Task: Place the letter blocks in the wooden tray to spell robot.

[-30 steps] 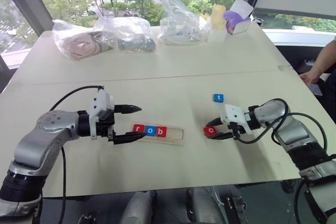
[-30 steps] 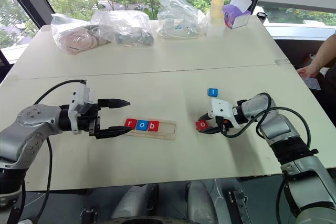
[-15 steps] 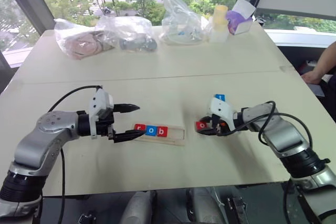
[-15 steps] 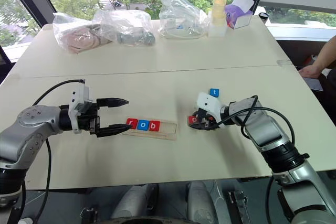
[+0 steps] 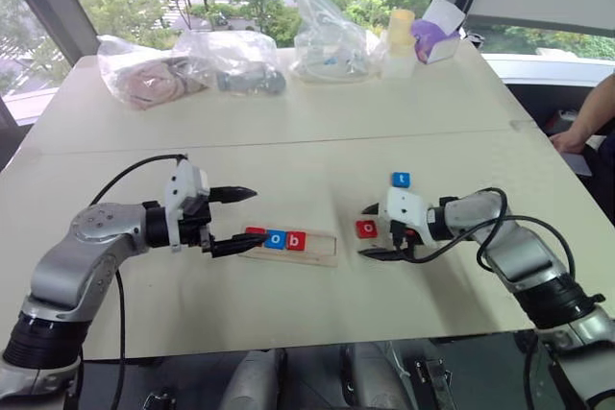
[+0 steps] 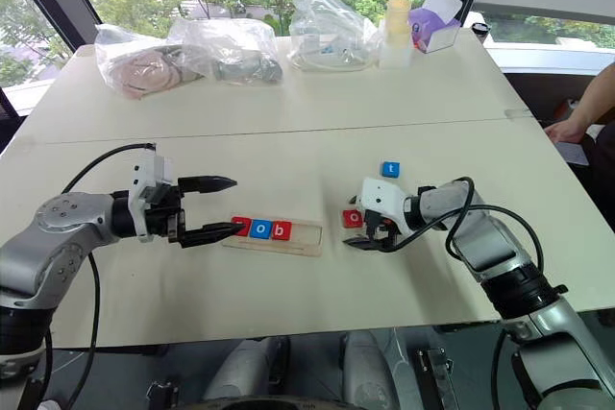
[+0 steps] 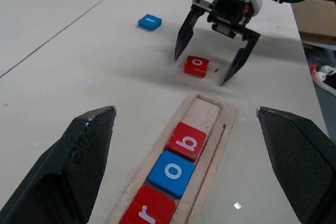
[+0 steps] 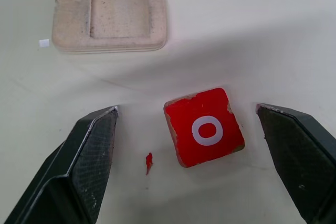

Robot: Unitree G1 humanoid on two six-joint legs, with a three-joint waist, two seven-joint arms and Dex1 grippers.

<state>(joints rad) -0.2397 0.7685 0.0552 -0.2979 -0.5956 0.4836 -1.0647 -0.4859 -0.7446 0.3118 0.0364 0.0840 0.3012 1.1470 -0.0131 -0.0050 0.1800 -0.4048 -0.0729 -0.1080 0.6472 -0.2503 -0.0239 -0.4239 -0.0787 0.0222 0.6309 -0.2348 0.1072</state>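
The wooden tray [image 5: 320, 249] lies in the middle of the table with a red r [image 7: 149, 213], a blue o [image 5: 276, 238] and a red b [image 5: 296, 241] in its left part; its right part is bare. A red o block [image 5: 366, 229] lies flat on the table just right of the tray's end. My right gripper [image 5: 368, 231] stands open around it, one finger [image 8: 89, 156] on each side, not touching. A blue t block [image 5: 401, 180] lies farther back. My left gripper [image 5: 252, 217] is open at the tray's left end, its lower finger over the r.
Clear plastic bags [image 5: 192, 64] with items, a pale yellow bottle [image 5: 399, 40] and a purple box [image 5: 437, 36] line the far edge. A person's arm [image 5: 591, 117] rests beyond the right edge. A tiny red chip [image 8: 148, 162] lies beside the red o.
My right gripper carried the red o leftwards towards the tray, then opened and let it go on the table. The left gripper stayed in place.
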